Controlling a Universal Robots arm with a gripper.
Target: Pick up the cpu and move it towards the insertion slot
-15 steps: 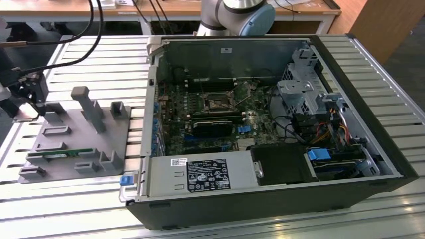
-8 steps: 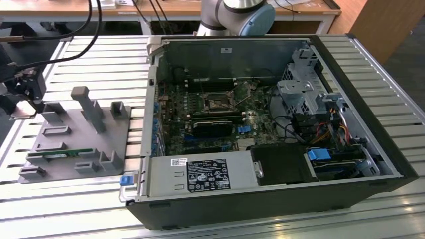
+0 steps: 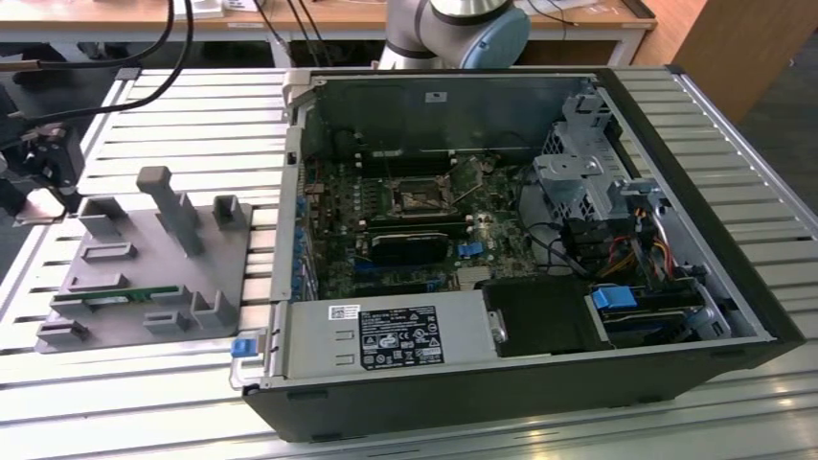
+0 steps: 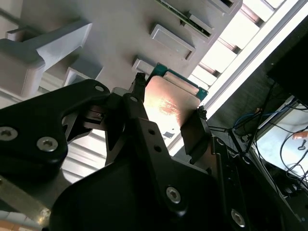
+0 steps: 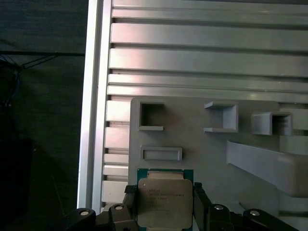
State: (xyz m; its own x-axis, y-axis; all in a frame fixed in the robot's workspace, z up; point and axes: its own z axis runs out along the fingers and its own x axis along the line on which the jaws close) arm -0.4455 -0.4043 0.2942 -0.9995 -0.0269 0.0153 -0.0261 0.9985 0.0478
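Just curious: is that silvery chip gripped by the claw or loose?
Gripped: in both wrist views the gripper clamps the cpu by opposite edges.

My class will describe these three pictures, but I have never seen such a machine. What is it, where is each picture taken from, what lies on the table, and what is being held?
This is a robot arm with a two-fingered hand. The exterior view comes from a camera off the arm and looks down on a slatted metal table. On it stand an open computer case and, at that view's left, a grey tray carrying a green memory stick. Inside the case sits the insertion slot, a small square socket. Both wrist views come from cameras riding on the arm, so they look past the hand. Its fingers grip the cpu, a flat silvery chip, by two opposite edges over the tray.
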